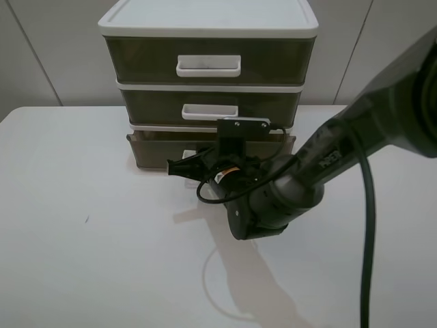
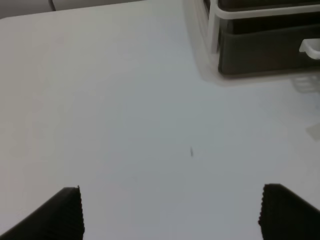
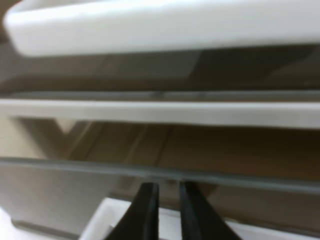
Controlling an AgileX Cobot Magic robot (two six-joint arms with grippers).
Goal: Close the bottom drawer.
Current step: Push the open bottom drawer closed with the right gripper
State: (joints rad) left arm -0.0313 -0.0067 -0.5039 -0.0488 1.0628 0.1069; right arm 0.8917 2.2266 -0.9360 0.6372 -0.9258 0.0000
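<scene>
- Right gripper (image 3: 165,211), fingers nearly together, meets the bottom drawer (image 1: 147,153), which juts out; it looks set to push.
- Left gripper (image 2: 170,215), fingers apart, hangs idle over the table (image 2: 125,100).

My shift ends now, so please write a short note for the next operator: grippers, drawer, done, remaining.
Left gripper: open, idle over the white table.
Right gripper: fingers nearly together, nothing seen between them, at the front of the shallow smoky-brown translucent plastic bottom drawer.
That drawer sticks out of the white-framed three-drawer unit.
Done: approach. Left: push it in flush.
</scene>
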